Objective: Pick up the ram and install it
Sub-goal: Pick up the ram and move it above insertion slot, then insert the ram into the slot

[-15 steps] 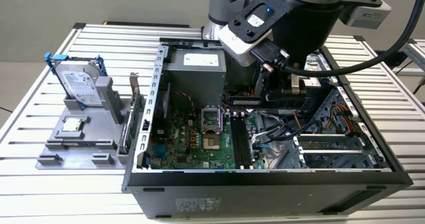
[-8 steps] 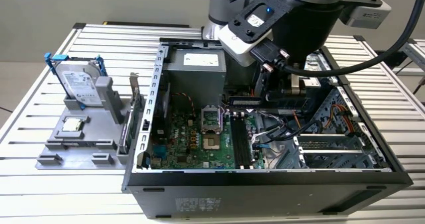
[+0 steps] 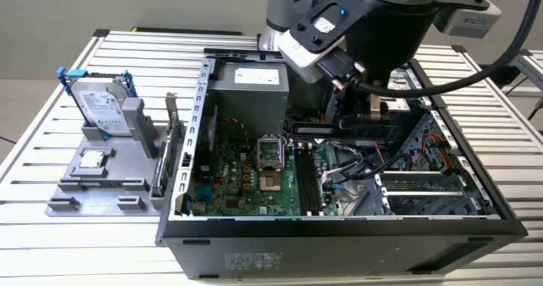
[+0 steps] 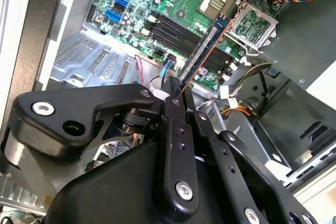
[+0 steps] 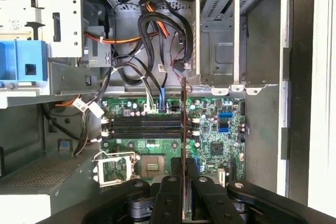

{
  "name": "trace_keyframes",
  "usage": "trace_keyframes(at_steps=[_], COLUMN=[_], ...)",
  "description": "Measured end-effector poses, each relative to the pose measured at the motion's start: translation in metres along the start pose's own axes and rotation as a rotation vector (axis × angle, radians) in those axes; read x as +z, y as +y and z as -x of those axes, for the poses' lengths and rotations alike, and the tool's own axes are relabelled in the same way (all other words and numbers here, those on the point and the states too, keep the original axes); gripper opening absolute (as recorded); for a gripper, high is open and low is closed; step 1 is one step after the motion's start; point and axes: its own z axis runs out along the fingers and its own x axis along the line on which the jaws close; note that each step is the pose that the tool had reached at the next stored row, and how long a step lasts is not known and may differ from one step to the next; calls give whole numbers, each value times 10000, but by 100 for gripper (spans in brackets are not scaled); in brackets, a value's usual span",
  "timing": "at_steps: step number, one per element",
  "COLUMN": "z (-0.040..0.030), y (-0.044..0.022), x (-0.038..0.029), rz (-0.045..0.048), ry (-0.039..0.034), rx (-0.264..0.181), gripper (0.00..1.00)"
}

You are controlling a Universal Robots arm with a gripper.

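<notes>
My gripper (image 3: 363,115) is shut on the ram (image 3: 344,131), a long dark stick held level inside the open computer case (image 3: 339,232). It hangs above the green motherboard (image 3: 254,178), near the far end of the black memory slots (image 3: 307,184) and crosswise to them. In the first wrist view the ram shows edge-on as a thin line (image 4: 205,48) (image 5: 183,129) running out from the black fingers (image 4: 173,103) (image 5: 170,184). The slots (image 4: 178,30) (image 5: 142,125) lie below it with nothing in them.
Black and orange cables (image 5: 152,40) hang beside the slots. The processor socket (image 3: 269,151) stands open on the board. On the exterior view's left, a grey fixture (image 3: 93,194) holds a hard drive (image 3: 102,108), a square silver chip (image 3: 91,160) and an upright card (image 3: 174,140).
</notes>
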Motion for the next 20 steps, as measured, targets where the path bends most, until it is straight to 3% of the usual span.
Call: trace_keyframes(at_steps=[20], z=[0], y=[0], x=[0], rz=[-14], ry=[-15], rx=[1938], gripper=[0])
